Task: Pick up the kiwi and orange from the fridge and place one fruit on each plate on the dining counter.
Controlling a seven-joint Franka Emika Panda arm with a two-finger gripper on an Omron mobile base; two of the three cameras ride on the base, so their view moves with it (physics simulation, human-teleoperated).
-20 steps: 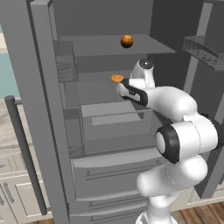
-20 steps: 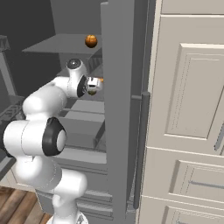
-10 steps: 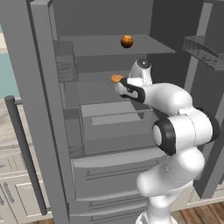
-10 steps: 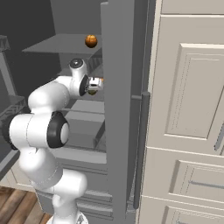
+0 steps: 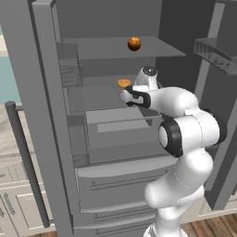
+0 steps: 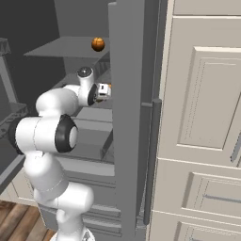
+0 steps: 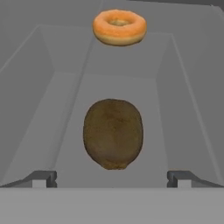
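inside, the fridge (image 5: 51,115) is seen standing open, its grey shelves and drawers exposed, with a long dark bar handle (image 5: 25,162) at the left of the left base view. the orange (image 5: 134,43) is set on the upper shelf (image 5: 106,46), near that shelf's front edge and towards its right side; in the right base view it (image 6: 98,44) is seen on the same shelf, close to the front edge. the white arm is reached into the compartment just below that shelf, and the gripper (image 5: 126,95) is held over the middle shelf, pointed inward.

in the hand view the kiwi (image 7: 113,133) is seen lying on the grey shelf floor (image 7: 65,131), straight ahead of the gripper (image 7: 112,178) and centred between the lines of the two fingertips (image 7: 41,178). the jaws are spread wide, one tip at each lower corner of that view, and nothing is held between them; the kiwi is apart from both tips and is not touched. a pale orange ring-shaped piece (image 7: 119,27) is placed further back on the same shelf, well beyond the kiwi and towards the rear wall. the same piece (image 5: 123,83) is seen in the left base view just above and behind the gripper, near the shelf's middle.

white cabinet doors (image 6: 202,117) are seen to the right of the fridge in the right base view, and a door rack (image 5: 215,55) is seen at the upper right of the left base view.
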